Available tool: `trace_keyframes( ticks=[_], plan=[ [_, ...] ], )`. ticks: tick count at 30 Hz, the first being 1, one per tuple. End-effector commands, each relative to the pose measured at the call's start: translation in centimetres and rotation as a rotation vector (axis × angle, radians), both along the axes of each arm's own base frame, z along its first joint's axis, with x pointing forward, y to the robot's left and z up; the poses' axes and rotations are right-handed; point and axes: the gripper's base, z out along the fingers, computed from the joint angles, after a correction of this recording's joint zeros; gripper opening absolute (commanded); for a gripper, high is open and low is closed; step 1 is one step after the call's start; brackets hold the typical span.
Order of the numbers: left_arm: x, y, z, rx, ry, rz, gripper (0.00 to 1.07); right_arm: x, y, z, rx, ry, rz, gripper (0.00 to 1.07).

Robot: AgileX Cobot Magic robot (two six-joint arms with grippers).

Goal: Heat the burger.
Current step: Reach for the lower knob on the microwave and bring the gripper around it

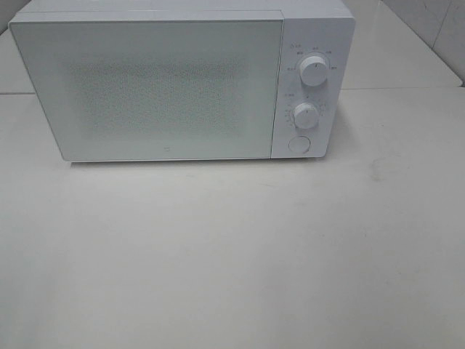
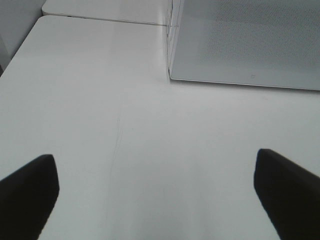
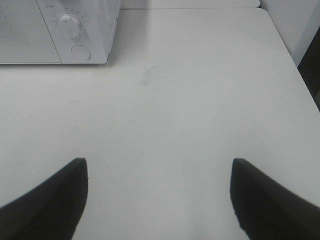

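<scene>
The burger is out of view in every frame. A white microwave [image 1: 167, 83] stands at the back of the white table [image 1: 232, 254] with its door shut. Its panel carries two dials [image 1: 313, 70] and a round button [image 1: 298, 144]. In the left wrist view my left gripper [image 2: 155, 192] hangs open over bare table, its dark fingertips [image 2: 27, 192] wide apart, the microwave's door corner [image 2: 250, 40] ahead of it. My right gripper [image 3: 157, 197] is open too, empty, over the table with the microwave's panel [image 3: 75, 30] ahead. Neither arm shows in the exterior high view.
The table's right edge [image 3: 300, 75] runs beside a white wall. A seam [image 2: 100, 19] between two tabletops lies behind the microwave's left side. Tiled wall [image 1: 436, 29] stands at the back right.
</scene>
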Motion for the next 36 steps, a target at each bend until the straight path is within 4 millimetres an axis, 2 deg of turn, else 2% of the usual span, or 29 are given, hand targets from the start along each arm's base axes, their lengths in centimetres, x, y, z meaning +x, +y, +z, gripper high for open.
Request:
trace_keyframes(
  ticks=[1, 23, 31, 36],
  plan=[
    [-0.3, 0.0, 0.0, -0.009, -0.027, 0.004, 0.98, -0.2, 0.0, 0.0, -0.009, -0.025, 0.000, 0.75],
    [-0.3, 0.0, 0.0, -0.010, -0.027, 0.003, 0.98, 0.1, 0.0, 0.0, 0.016, -0.004, -0.012, 0.75],
    [-0.3, 0.0, 0.0, -0.010, -0.027, 0.003, 0.98, 1.5, 0.1, 1.3, 0.028, -0.003, -0.017, 0.75],
    [-0.3, 0.0, 0.0, -0.010, -0.027, 0.003, 0.98, 3.2, 0.2, 1.7, 0.030, -0.017, -0.014, 0.75]
  ],
)
